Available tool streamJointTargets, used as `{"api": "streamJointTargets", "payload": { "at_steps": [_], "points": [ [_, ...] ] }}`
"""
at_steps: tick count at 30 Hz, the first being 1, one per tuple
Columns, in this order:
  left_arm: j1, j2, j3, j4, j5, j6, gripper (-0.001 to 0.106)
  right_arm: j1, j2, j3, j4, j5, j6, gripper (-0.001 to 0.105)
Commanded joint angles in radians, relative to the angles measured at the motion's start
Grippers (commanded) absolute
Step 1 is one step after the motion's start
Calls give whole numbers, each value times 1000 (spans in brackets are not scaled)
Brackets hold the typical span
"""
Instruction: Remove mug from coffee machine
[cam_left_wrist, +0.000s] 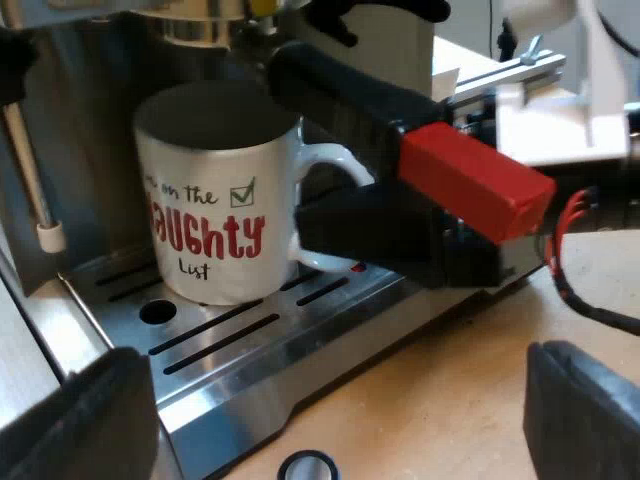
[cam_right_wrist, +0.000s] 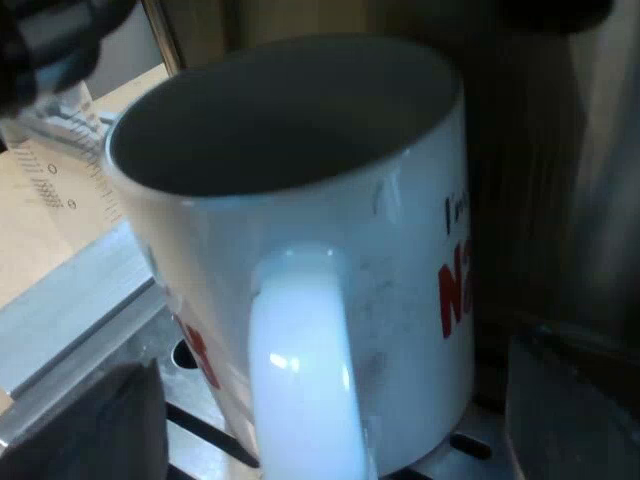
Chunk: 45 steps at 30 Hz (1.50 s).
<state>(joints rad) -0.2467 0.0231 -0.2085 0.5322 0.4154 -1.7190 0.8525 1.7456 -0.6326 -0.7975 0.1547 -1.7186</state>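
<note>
In the left wrist view, the mug (cam_left_wrist: 215, 200) stands upright on the tray (cam_left_wrist: 250, 345) at the front of the machine (cam_left_wrist: 90, 80). The mug is white, round and smooth, and dark inside. It has red and black words and a small green tick box on its side. The tray is shiny grey metal with long thin slots and one round hole. A thin metal pipe (cam_left_wrist: 30, 170) with a white tip hangs near the mug.

The holder (cam_left_wrist: 380, 110) has a dark handle that sticks out of the machine beside the mug and ends in a blocky red end (cam_left_wrist: 475, 180). Under that red end, the black, boxy right gripper (cam_left_wrist: 325, 235) is at the mug handle (cam_left_wrist: 335, 160). The table (cam_left_wrist: 450, 400) is light wood. The left gripper (cam_left_wrist: 340, 420) has two rounded black fingers. They stand wide apart and hold nothing, near the tray's edge.

In the right wrist view, the mug (cam_right_wrist: 400, 250) is very close and glossy. Its mug handle (cam_right_wrist: 305, 370) is a thick, smooth white loop. The right gripper (cam_right_wrist: 330, 410) has one dark finger on each side of this loop. The fingers are apart, with space showing around the loop, so they are not squeezing it. A clear measuring glass (cam_right_wrist: 50, 150) with printed marks stands past the mug's rim, by the wood table.
</note>
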Motion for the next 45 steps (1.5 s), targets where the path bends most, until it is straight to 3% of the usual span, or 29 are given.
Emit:
{"api": "streamJointTargets", "payload": {
  "at_steps": [1,4,7,15,17,22,39,45],
  "points": [
    [-3,-1,0,-19,9,4,77,2,0,-9,-9,-1,-13,71],
    [-3,-1,0,-19,9,4,77,2,0,-9,-5,-1,-13,71],
    [-3,-1,0,-19,9,4,77,2,0,-9,-5,-1,-13,61],
    [-3,-1,0,-19,11,4,77,2,-3,-9,-7,-1,0,1],
    [-3,-1,0,-19,45,4,77,2,-10,-9,-7,-1,17,0],
    [-3,-1,0,-20,51,4,77,2,-46,-9,16,-1,17,0],
    [-3,-1,0,-20,52,4,77,2,-259,2,411,1,17,0],
    [-3,-1,0,-20,52,4,77,4,-350,98,424,1,17,0]
  ]
}}
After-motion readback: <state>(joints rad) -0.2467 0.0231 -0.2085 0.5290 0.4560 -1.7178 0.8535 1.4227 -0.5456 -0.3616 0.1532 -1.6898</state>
